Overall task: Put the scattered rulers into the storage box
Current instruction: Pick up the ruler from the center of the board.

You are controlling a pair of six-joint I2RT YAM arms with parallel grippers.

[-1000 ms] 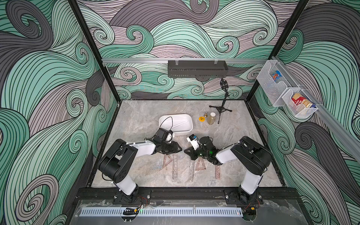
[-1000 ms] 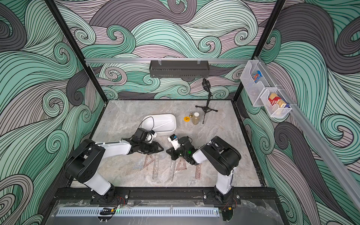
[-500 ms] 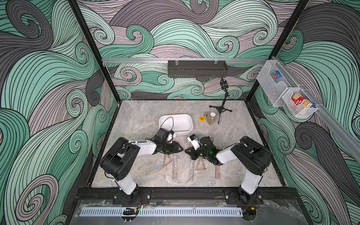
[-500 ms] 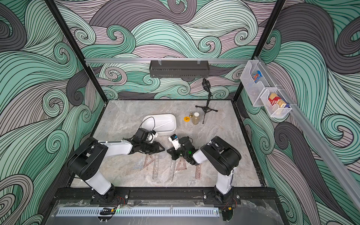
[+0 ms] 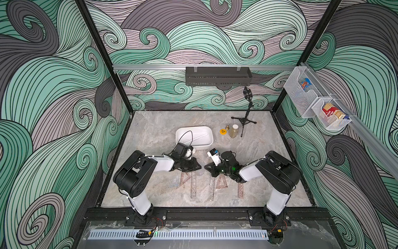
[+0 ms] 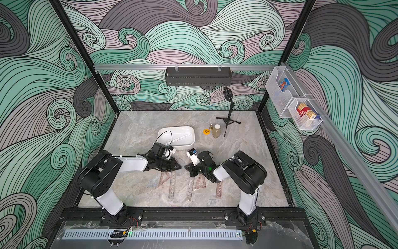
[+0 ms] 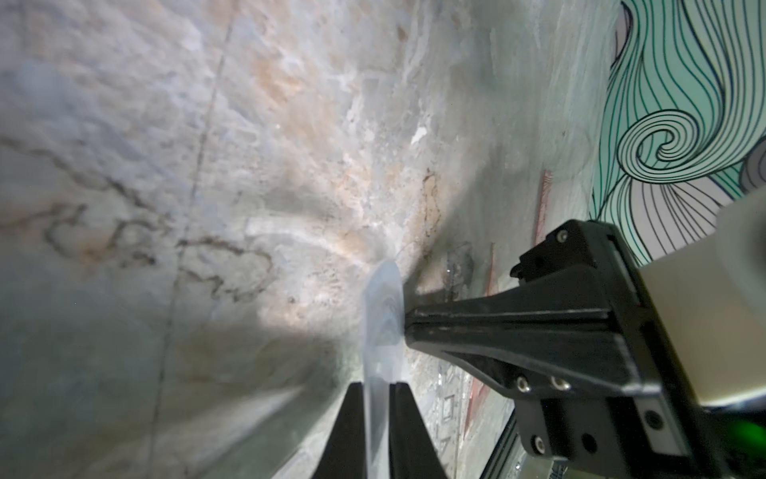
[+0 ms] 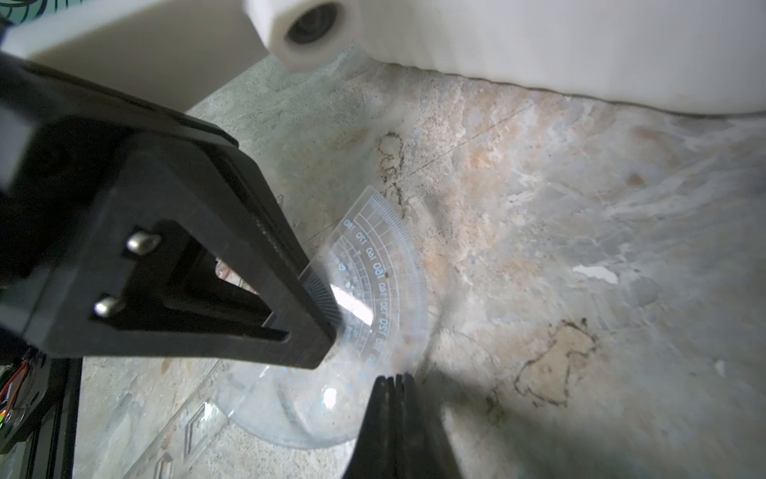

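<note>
- Protractor: clear, half-round, held on edge between the two arms, near the front wall of the storage box.
- Left gripper: fingers closing on the protractor's edge.
- Right gripper: fingers shut on the protractor's rim.
- Storage box: white tub beyond both grippers, with one clear straight ruler lying slantwise inside.
- Straight strips and triangles: flat on the marble table, toward the arm bases.
</note>
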